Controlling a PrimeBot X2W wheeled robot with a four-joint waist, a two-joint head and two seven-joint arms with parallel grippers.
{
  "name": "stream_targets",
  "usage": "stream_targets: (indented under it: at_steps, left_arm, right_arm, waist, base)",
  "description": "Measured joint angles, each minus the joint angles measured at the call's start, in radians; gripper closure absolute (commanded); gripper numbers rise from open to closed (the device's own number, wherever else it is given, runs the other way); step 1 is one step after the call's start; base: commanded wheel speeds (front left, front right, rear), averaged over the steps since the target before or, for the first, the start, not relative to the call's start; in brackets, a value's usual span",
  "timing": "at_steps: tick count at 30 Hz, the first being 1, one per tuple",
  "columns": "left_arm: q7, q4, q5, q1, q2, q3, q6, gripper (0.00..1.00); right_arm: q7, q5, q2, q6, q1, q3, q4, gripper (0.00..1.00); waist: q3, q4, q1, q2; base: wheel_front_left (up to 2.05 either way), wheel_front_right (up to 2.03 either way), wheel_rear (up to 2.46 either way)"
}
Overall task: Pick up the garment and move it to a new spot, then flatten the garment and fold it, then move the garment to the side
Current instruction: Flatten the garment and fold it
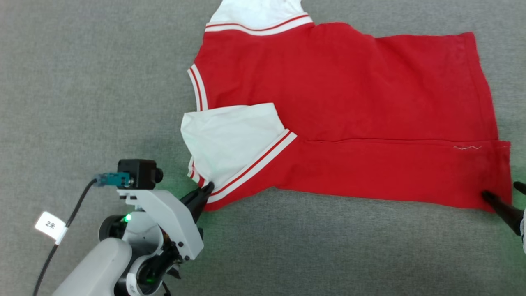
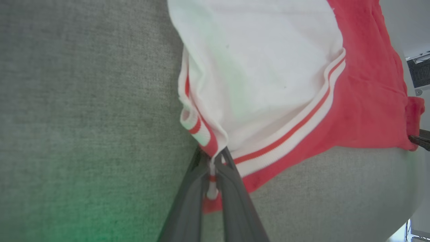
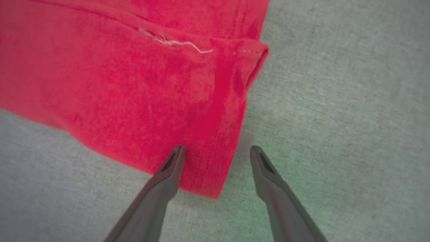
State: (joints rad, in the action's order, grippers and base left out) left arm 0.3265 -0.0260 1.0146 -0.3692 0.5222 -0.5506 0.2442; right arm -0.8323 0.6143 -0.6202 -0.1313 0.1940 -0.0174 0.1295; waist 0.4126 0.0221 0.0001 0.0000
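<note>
The left end effector (image 2: 213, 159) was clamped on the striped trim of the red jersey (image 1: 349, 102). The right end effector (image 3: 217, 151) gaped astride its hem corner. A cable tag (image 1: 50, 225) read "2米".

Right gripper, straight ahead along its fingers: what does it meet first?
Likely the garment: its red hem corner lies between the open fingers of the right gripper, one tip over cloth, the other over the grey surface. Depth is unclear.

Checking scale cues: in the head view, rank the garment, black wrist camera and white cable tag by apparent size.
Largest: garment; then black wrist camera; smallest: white cable tag.
</note>
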Motion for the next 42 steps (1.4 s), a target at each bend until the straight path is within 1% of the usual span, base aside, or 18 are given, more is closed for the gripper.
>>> stream_targets:
  at_steps: [3, 5, 6, 7, 8, 9, 16, 23, 28, 31, 38, 39, 40, 41, 42]
  left_arm:
    - [0.000, 0.001, -0.003, -0.012, -0.008, -0.007, -0.006, 1.00]
    - [-0.002, 0.001, -0.004, -0.015, -0.013, -0.007, -0.006, 1.00]
    - [-0.002, 0.002, -0.004, -0.016, -0.016, -0.008, -0.006, 1.00]
    - [-0.003, 0.004, -0.004, -0.019, -0.017, -0.010, -0.007, 1.00]
    - [-0.003, 0.006, -0.006, -0.021, -0.019, -0.012, -0.007, 1.00]
    - [-0.006, 0.008, -0.006, -0.022, -0.022, -0.012, -0.008, 1.00]
    - [-0.023, 0.013, -0.013, -0.015, -0.026, -0.013, -0.006, 1.00]
    - [-0.037, -0.034, -0.010, 0.051, 0.001, -0.007, 0.008, 1.00]
    - [-0.036, -0.097, -0.010, 0.118, 0.025, -0.011, 0.032, 1.00]
    - [-0.038, -0.149, -0.001, 0.167, 0.040, -0.007, 0.055, 1.00]
    - [-0.035, -0.223, 0.003, 0.235, 0.058, -0.013, 0.090, 1.00]
    - [-0.035, -0.228, 0.004, 0.236, 0.060, -0.013, 0.091, 0.92]
    - [-0.036, -0.231, 0.002, 0.236, 0.062, -0.012, 0.094, 0.52]
    - [-0.039, -0.233, -0.003, 0.236, 0.065, -0.009, 0.099, 0.52]
    - [-0.043, -0.237, -0.004, 0.236, 0.069, -0.003, 0.100, 0.14]
  right_arm:
    - [-0.023, -0.019, -0.017, 0.000, 0.027, -0.014, -0.031, 0.00]
    - [-0.031, -0.015, -0.017, 0.000, 0.040, -0.018, -0.048, 0.00]
    - [-0.032, -0.015, -0.016, 0.000, 0.046, -0.018, -0.054, 0.09]
    - [-0.032, -0.016, -0.020, 0.000, 0.048, -0.022, -0.057, 0.58]
    - [-0.034, -0.015, -0.025, 0.000, 0.049, -0.025, -0.061, 0.91]
    - [-0.035, -0.010, -0.026, 0.000, 0.051, -0.026, -0.065, 1.00]
    - [-0.012, 0.002, -0.014, 0.000, 0.057, -0.030, -0.085, 1.00]
    - [-0.011, 0.007, -0.014, 0.000, 0.005, -0.016, -0.090, 1.00]
    - [-0.028, 0.006, -0.011, 0.000, -0.074, 0.005, -0.061, 1.00]
    - [-0.042, 0.010, -0.006, 0.000, -0.127, 0.020, -0.027, 1.00]
    - [-0.065, 0.015, 0.019, 0.000, -0.196, 0.068, 0.019, 1.00]
    - [-0.059, 0.011, 0.022, 0.000, -0.196, 0.076, 0.023, 0.91]
    - [-0.048, 0.006, 0.026, 0.000, -0.196, 0.080, 0.026, 0.54]
    - [-0.033, 0.001, 0.034, 0.000, -0.194, 0.086, 0.030, 0.54]
    - [-0.022, -0.001, 0.042, 0.000, -0.192, 0.091, 0.033, 0.00]
  waist:
    - [0.010, 0.010, 0.0000, 0.0000]
    - [0.015, 0.017, -0.0001, 0.0000]
    - [0.017, 0.020, 0.0000, 0.0000]
    - [0.018, 0.024, -0.0001, 0.0000]
    - [0.018, 0.028, 0.0000, 0.0000]
    - [0.019, 0.031, 0.0000, 0.0001]
    - [-0.008, 0.036, 0.0000, 0.0000]
    - [-0.057, 0.035, 0.0000, 0.0000]
    - [-0.095, 0.038, 0.0000, 0.0000]
    - [-0.115, 0.040, 0.0000, 0.0000]
    - [-0.130, 0.041, 0.0000, 0.0000]
    - [-0.130, 0.040, 0.0000, 0.0000]
    - [-0.130, 0.040, 0.0000, 0.0000]
    - [-0.131, 0.039, 0.0000, 0.0000]
    - [-0.131, 0.038, 0.0000, 0.0000]
  base:
    - [0.00, 0.00, 0.00]
    - [0.00, 0.00, 0.00]
    - [0.00, 0.00, 0.00]
    - [0.00, 0.00, 0.00]
    - [0.00, 0.00, 0.00]
    - [0.00, 0.00, 0.00]
    - [0.00, 0.00, 0.00]
    - [0.00, 0.00, 0.00]
    - [0.00, 0.00, 0.00]
    - [0.00, 0.00, 0.00]
    - [0.00, 0.00, 0.00]
    - [0.00, 0.00, 0.00]
    - [0.00, 0.00, 0.00]
    - [0.00, 0.00, 0.00]
    - [0.00, 0.00, 0.00]
